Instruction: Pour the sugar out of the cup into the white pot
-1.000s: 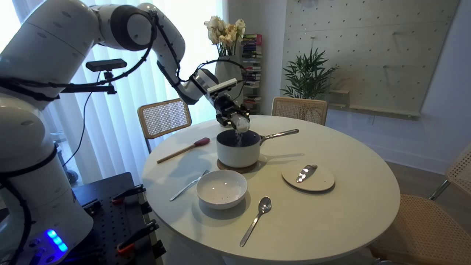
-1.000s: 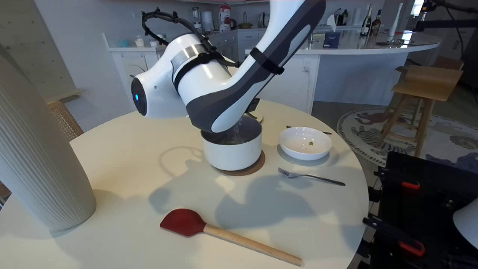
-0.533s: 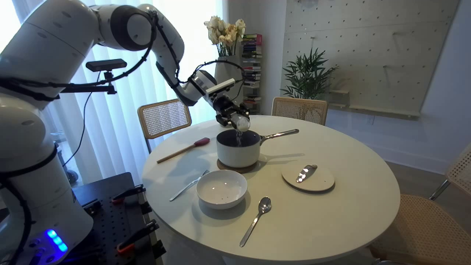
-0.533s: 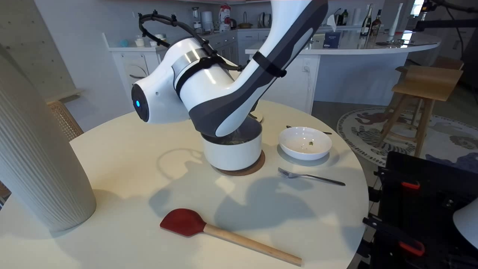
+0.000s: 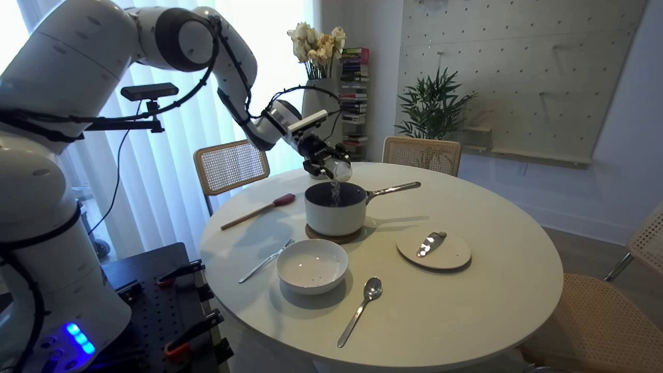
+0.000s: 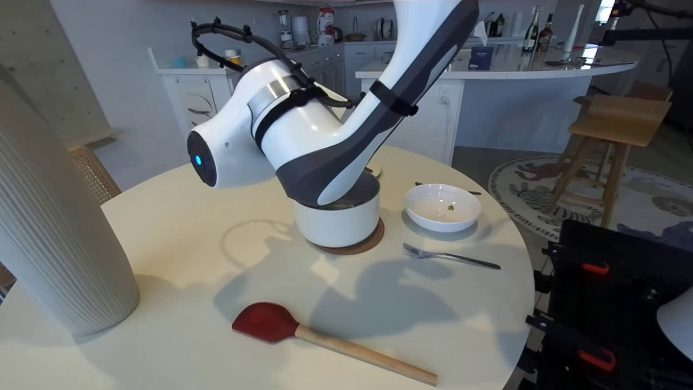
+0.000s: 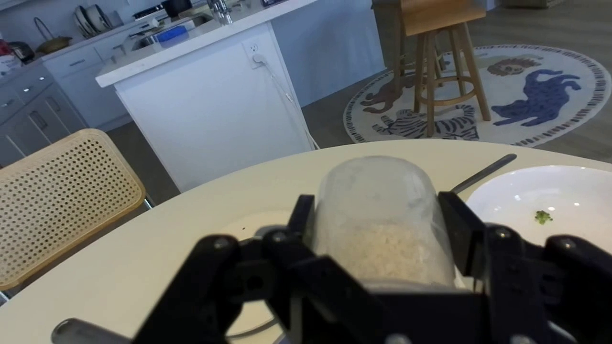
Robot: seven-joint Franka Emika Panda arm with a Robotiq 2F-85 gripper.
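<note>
Wrist view is giving us the gripper [image 7: 377, 217], its 2 dark fingers [image 7: 302, 224] pressing in on opposite sides of the clear cup [image 7: 375, 186], and a pale load of sugar [image 7: 389, 251] is showing through the wall! In an exterior view the cup is hanging tilted right over the white pot [image 5: 335, 223], and a thin stream of sugar is falling from it straight into the dark inside. The pot is sitting upright on a round brown mat [image 6: 373, 240], its 1 long metal handle [image 5: 394, 189] jutting out above the table [image 5: 481, 311]. In an exterior view the arm [image 6: 295, 122] is blocking the cup and much of the pot's opening, leaving me unable to tell how much is lying inside. Near the pot, the wide white bowl [image 6: 441, 223] is holding 1 small green scrap [image 7: 542, 217] and some tiny specks, with a fork [image 6: 465, 259] and a spoon [image 5: 358, 316] lying around it. The pale plate [image 5: 453, 254] is carrying 1 shiny metal piece [image 5: 431, 244]. A red-headed spatula [image 6: 335, 345] is resting on the table, and the tall ribbed vase [image 6: 65, 216] is holding pale flowers [image 5: 316, 46].
</note>
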